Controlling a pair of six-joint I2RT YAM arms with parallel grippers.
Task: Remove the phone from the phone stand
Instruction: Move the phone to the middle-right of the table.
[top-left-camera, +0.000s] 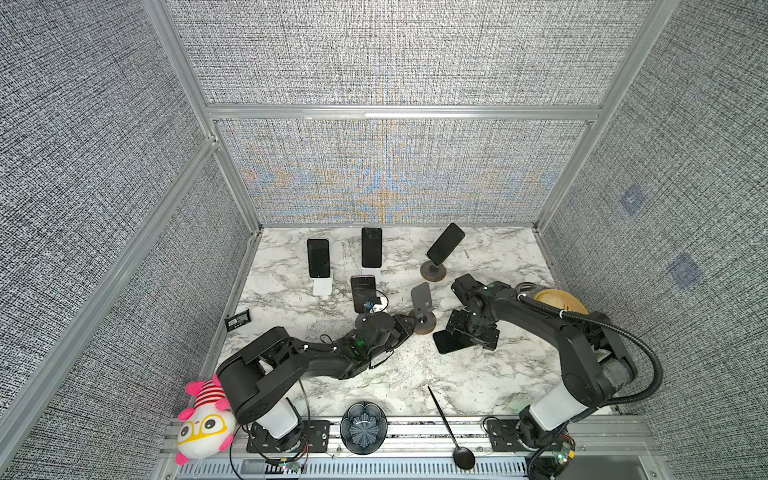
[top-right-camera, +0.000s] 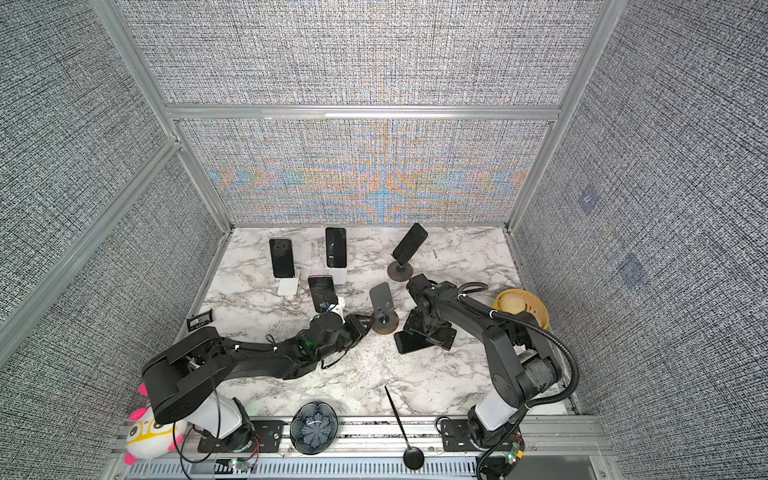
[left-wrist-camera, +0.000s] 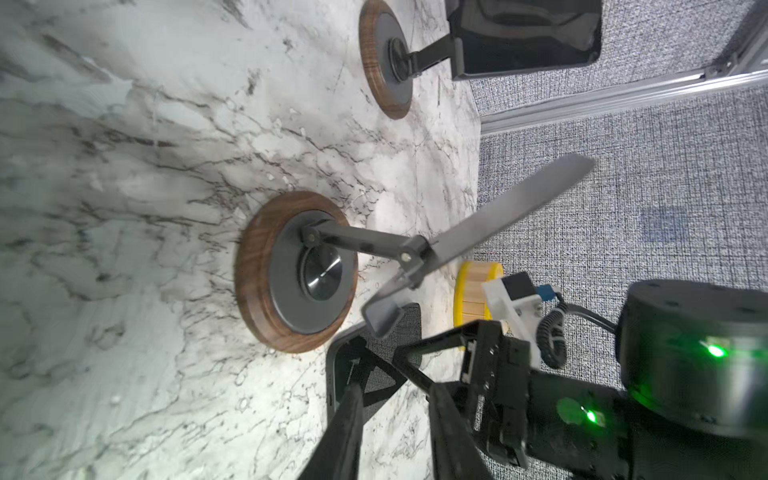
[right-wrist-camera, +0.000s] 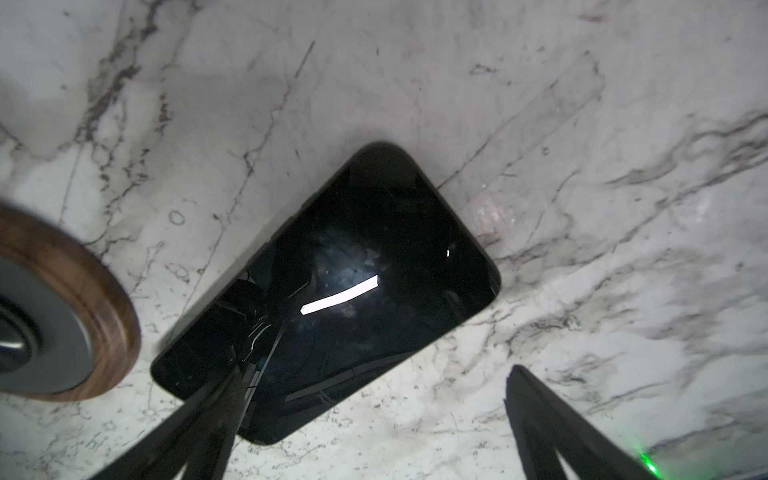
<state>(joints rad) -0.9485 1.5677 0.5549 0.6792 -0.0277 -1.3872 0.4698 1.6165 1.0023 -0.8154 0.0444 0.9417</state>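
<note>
The phone stand (top-left-camera: 423, 309) has a round wooden base and a tilted grey plate, and the plate is bare; it also shows in the left wrist view (left-wrist-camera: 297, 270) and the right wrist view (right-wrist-camera: 54, 307). The black phone (top-left-camera: 446, 345) (top-right-camera: 409, 344) lies flat on the marble just right of the stand, screen up (right-wrist-camera: 365, 266). My right gripper (top-left-camera: 471, 330) (right-wrist-camera: 378, 370) hovers over it, open, touching nothing. My left gripper (top-left-camera: 407, 326) (left-wrist-camera: 395, 399) sits beside the stand's base, its fingers a little apart and empty.
Three more phones stand at the back (top-left-camera: 318, 257) (top-left-camera: 371, 247) (top-left-camera: 445, 243), and another (top-left-camera: 363, 293) is left of the stand. A yellow bowl (top-left-camera: 559, 301) sits behind my right arm. A dark bowl (top-left-camera: 363, 428), black spoon (top-left-camera: 451, 428) and plush toy (top-left-camera: 203, 419) lie along the front rail.
</note>
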